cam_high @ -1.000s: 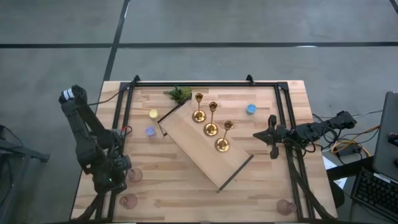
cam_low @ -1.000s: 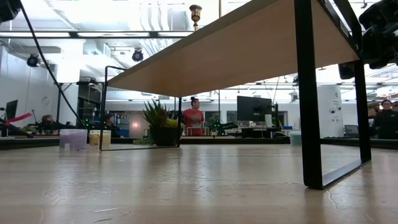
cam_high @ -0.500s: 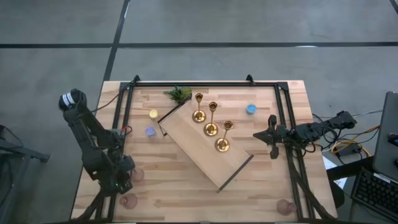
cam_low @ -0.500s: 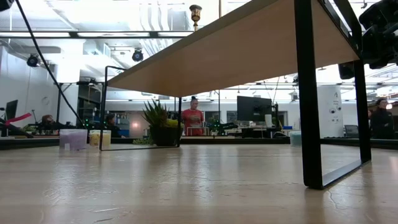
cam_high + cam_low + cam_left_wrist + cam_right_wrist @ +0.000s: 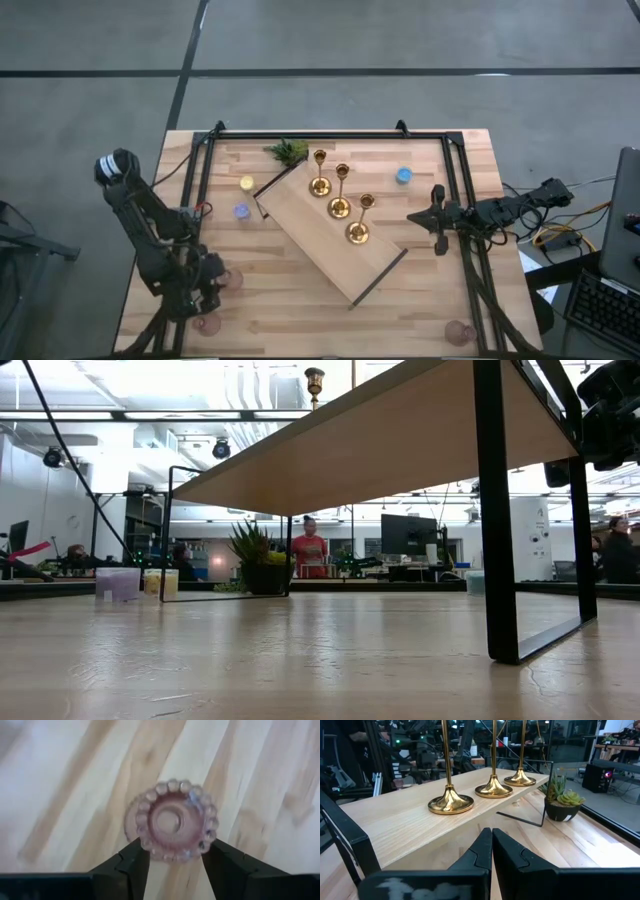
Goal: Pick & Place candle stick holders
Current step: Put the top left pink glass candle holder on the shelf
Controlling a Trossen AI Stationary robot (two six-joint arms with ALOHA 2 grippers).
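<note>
Three gold candle stick holders stand by their round bases on a raised wooden shelf; the right wrist view shows them too. A pink glass cup sits on the table at the near left. My left gripper is open above it, pointing down, one finger on each side of its beaded rim. In the high view the gripper covers part of this cup. Two more pink cups rest near the front edge. My right gripper waits shut at the right. My left gripper comes at the pink cup from above, pointing down. Its fingertips stand close against the beaded rim on two opposite sides. I cannot tell whether they touch it. The cup rests flat on the table.
Yellow, purple and blue tealight discs lie around the shelf. A green sprig sits at the far edge. A black frame borders the table. Bare wood lies between the shelf and the front edge.
My left gripper has moved down and a little to the right, ending over the pink cup at the near left. The cup has shifted a little to the right.
</note>
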